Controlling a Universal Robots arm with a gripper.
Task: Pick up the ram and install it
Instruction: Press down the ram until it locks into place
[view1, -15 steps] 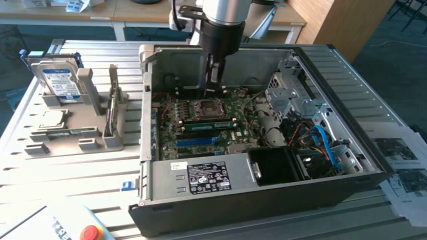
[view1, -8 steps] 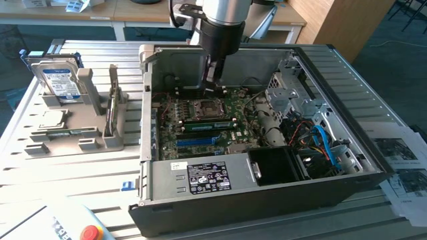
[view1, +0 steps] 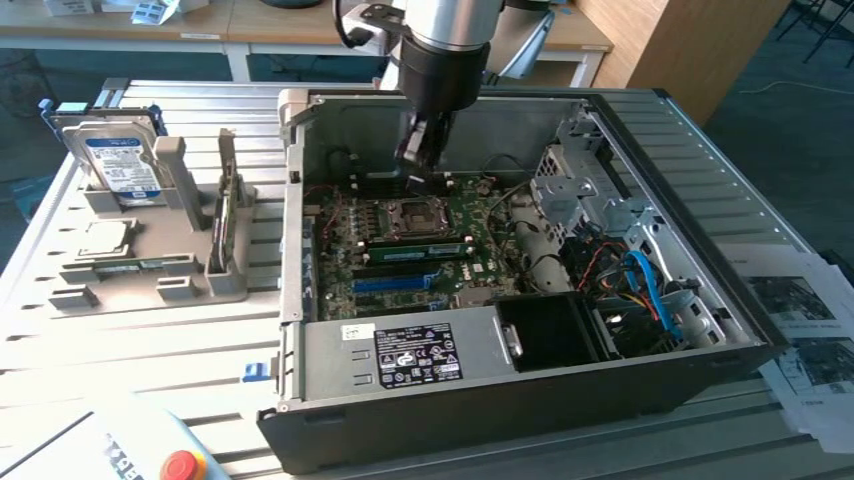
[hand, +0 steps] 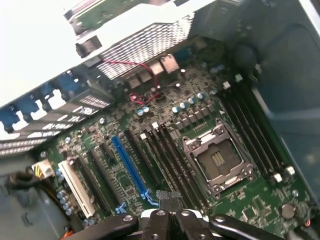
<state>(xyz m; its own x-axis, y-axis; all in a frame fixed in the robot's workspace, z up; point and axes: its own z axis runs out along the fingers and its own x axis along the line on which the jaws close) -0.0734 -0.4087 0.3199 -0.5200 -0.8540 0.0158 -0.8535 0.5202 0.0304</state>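
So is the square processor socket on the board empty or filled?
Empty. The socket shows a bare middle with gold contacts inside its metal frame, no chip seated; it also looks open on the motherboard.

The case (view1: 534, 400) looks like matt black and bare grey sheet metal, its rear wall (hand: 145, 42) perforated. The motherboard (hand: 250, 200) is glossy green circuit board with a bright metal socket (hand: 217, 160) and matt black and blue plastic slots (hand: 130, 167). The table (view1: 147, 340) is ribbed, brushed aluminium; the holder (view1: 174, 270) matt grey plastic; the drive (view1: 114, 160) shiny metal with a paper label.
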